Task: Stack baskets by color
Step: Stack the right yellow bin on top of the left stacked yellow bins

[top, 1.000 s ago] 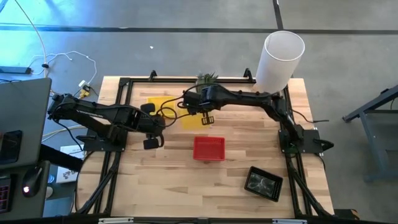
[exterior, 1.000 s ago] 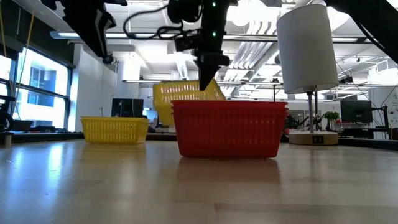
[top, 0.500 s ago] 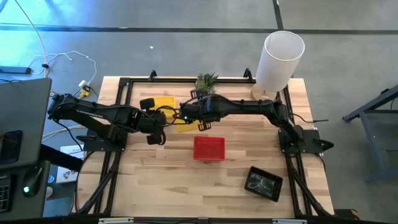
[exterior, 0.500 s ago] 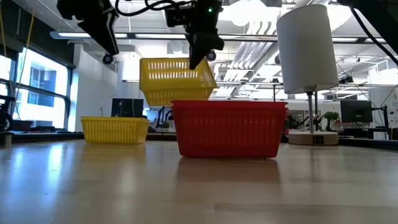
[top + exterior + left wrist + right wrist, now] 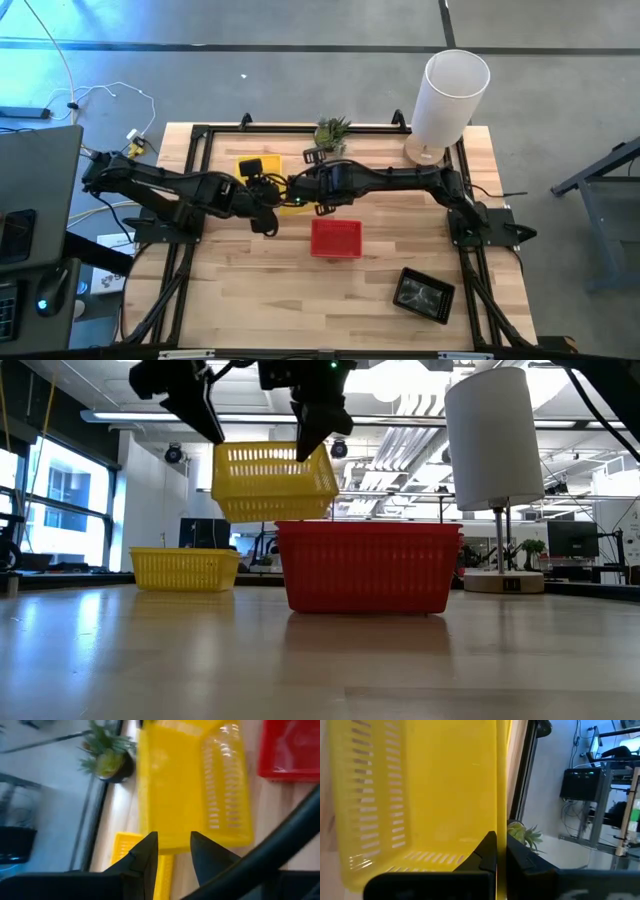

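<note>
Raised yellow basket [image 5: 274, 482] pinched by right hand [image 5: 312, 445].

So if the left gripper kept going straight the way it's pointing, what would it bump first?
Most likely the lifted yellow basket that the right gripper holds by its rim. The open left gripper points straight at its near edge, though depth is hard to judge.

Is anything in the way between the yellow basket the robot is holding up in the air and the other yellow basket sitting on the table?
Nothing visible blocks it. The right gripper holds the lifted yellow basket by its rim, above the table. The other yellow basket sits clear of the red basket. The open left gripper hovers by the lifted one.
</note>
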Controlling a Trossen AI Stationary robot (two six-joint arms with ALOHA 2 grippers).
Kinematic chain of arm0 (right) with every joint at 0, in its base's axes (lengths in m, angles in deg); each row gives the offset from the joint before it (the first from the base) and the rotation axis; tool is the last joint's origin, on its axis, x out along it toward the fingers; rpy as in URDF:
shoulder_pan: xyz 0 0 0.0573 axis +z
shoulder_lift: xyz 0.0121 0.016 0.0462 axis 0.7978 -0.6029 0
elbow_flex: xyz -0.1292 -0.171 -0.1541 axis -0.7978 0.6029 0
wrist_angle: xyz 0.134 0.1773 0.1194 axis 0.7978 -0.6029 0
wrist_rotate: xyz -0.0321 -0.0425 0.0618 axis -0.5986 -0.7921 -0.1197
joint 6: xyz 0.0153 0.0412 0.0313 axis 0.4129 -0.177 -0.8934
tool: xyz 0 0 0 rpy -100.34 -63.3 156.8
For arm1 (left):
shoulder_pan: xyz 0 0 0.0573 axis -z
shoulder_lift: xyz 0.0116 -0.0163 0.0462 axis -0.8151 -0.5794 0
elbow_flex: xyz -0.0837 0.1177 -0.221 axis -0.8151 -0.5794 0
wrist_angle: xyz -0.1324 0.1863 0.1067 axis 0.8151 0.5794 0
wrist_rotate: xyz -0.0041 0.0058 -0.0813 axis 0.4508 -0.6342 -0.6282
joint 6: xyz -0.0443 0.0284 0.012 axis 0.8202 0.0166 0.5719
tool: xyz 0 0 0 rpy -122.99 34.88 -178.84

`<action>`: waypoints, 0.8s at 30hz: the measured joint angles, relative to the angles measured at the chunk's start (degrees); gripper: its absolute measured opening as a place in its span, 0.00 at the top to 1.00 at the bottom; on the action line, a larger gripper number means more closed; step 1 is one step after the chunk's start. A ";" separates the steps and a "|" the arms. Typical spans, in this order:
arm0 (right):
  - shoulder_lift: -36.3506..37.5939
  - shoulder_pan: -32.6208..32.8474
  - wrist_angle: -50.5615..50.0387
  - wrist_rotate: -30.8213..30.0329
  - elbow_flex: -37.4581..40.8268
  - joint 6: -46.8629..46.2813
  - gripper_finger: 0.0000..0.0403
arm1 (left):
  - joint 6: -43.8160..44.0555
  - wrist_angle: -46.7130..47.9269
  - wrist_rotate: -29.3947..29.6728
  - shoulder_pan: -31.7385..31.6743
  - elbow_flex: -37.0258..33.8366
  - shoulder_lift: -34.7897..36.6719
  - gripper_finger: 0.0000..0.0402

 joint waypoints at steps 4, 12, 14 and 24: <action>0.02 -0.03 -1.32 0.27 0.04 -1.44 1.00 | -0.13 -0.24 4.06 -0.10 0.06 -1.34 0.75; 0.02 0.15 -2.23 3.33 0.04 -0.87 1.00 | -2.78 -0.31 4.94 -0.13 0.06 -1.34 0.75; 0.02 0.58 -2.25 2.14 0.04 -0.52 1.00 | -3.55 -0.32 4.87 -0.11 0.06 -1.49 0.75; 0.02 1.49 -2.84 -3.43 0.07 -2.43 1.00 | -0.32 0.36 2.99 0.88 0.06 -1.35 0.75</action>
